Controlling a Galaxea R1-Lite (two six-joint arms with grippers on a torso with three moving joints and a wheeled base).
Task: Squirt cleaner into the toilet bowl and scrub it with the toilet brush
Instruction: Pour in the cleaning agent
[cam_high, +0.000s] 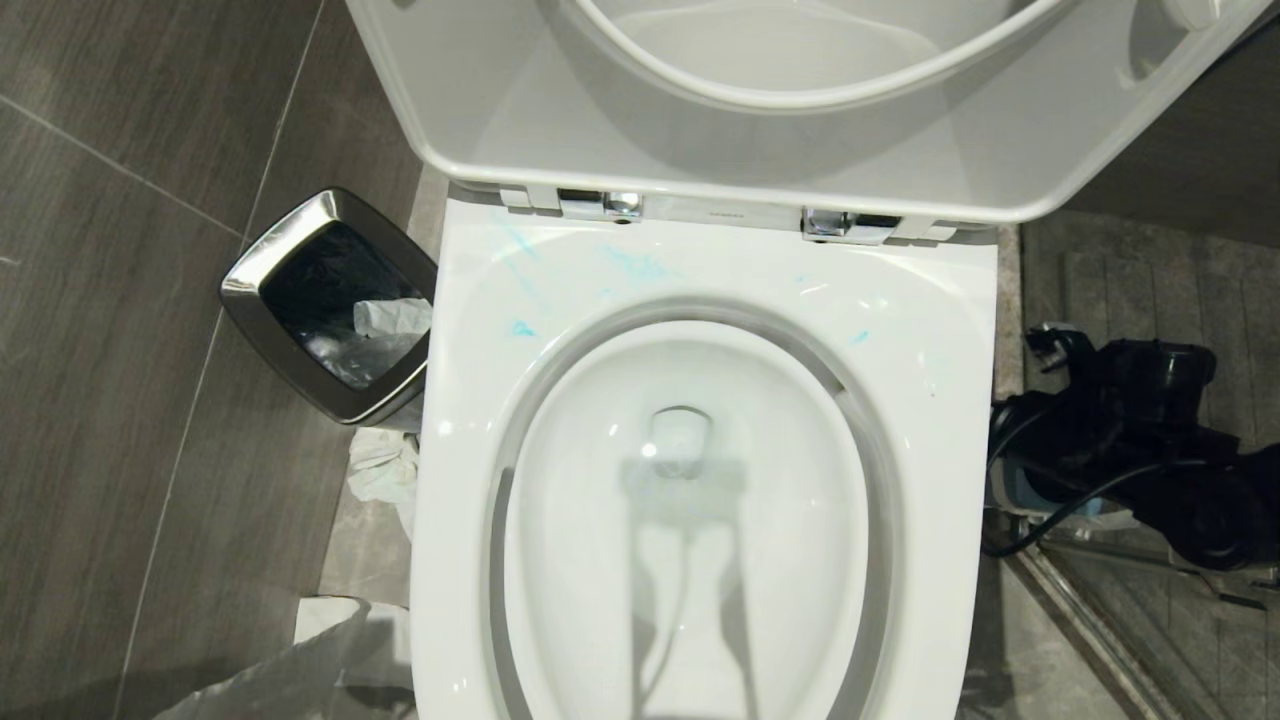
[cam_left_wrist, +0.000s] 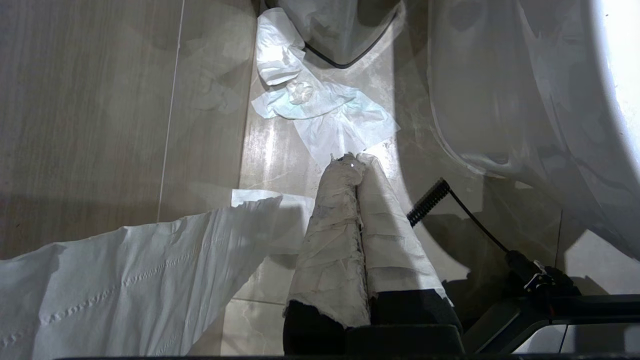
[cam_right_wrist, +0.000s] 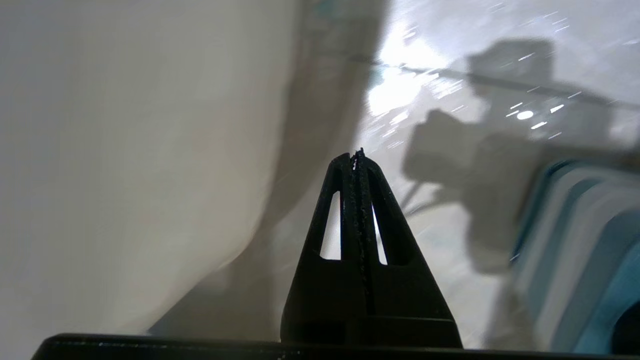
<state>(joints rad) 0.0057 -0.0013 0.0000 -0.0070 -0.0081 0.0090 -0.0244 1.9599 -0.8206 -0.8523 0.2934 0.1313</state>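
Observation:
The toilet bowl fills the head view, its seat and lid raised. Thin turquoise smears of cleaner mark the back of the rim. The toilet brush is out of view. My right arm hangs low beside the bowl's right side. In the right wrist view my right gripper is shut and empty, between the bowl's white outer wall and a blue-and-grey striped holder. My left gripper is shut on nothing, its fingers wrapped in white, above the floor left of the bowl.
A steel-rimmed bin with a black liner stands left of the bowl. Crumpled tissue lies on the floor beside it, and a sheet of white paper hangs near the left gripper. A metal floor rail runs on the right.

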